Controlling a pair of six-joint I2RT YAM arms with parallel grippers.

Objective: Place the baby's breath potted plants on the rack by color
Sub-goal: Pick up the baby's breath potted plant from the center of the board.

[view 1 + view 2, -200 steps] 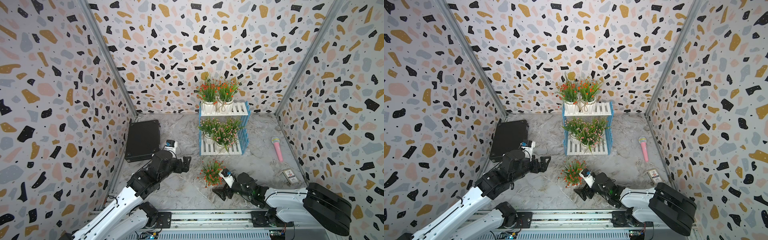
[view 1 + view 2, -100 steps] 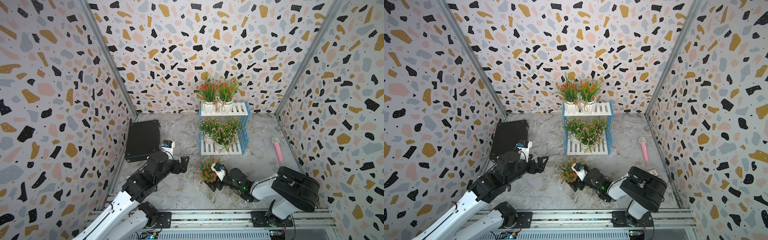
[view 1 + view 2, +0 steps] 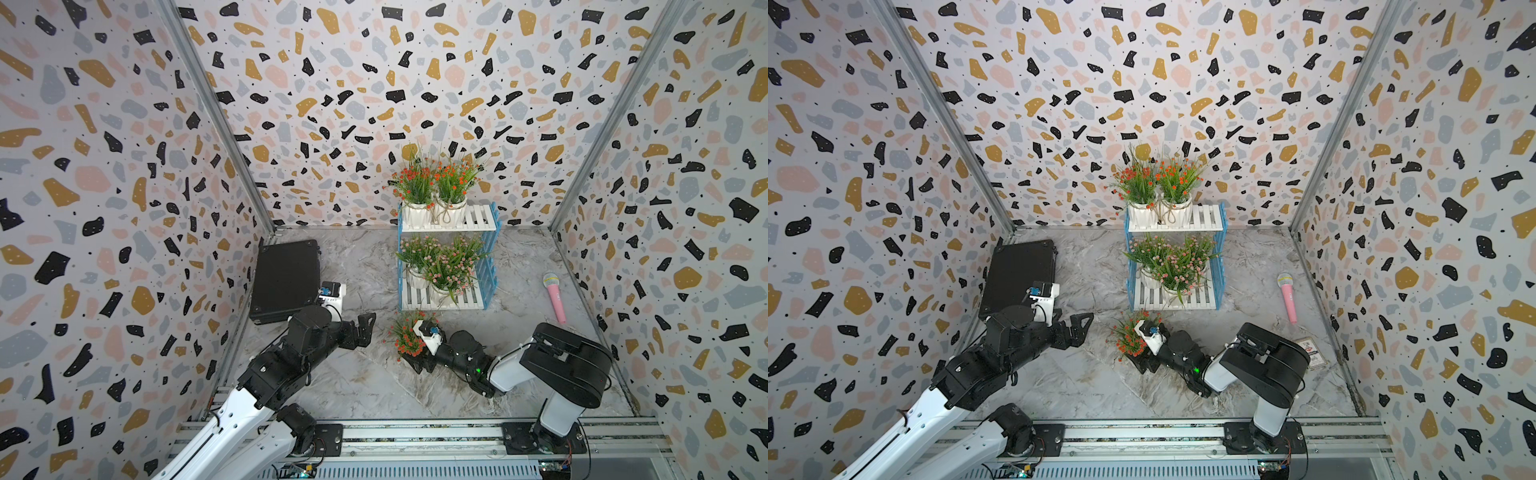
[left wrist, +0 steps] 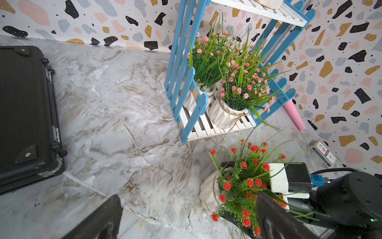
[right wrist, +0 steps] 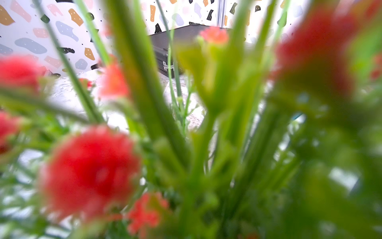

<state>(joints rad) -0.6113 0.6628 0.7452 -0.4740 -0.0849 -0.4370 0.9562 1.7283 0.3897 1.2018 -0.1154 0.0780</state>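
Right gripper at a red plant on the floor, in front of the rack

Nearest: right gripper [image 3: 415, 358] low over the marble floor [image 3: 374, 390], jaws either side of the white pot of a red-flowered plant [image 3: 404, 336]; pot sits on the floor; can't tell whether the jaws bear on it; right wrist view shows only blurred leaves and red blooms; left gripper [image 3: 363, 330] to its left, apart from the plant, jaws wide, nothing in them; just behind the plant stands the rack [image 3: 478, 217]; pink plants [image 3: 444, 266] crowd its lower shelf, exact count unclear; two red plants [image 3: 415, 187] side by side at the left end of the top shelf; black case [image 3: 286, 278] flat at back left; pink microphone [image 3: 555, 297] on the floor right of the rack
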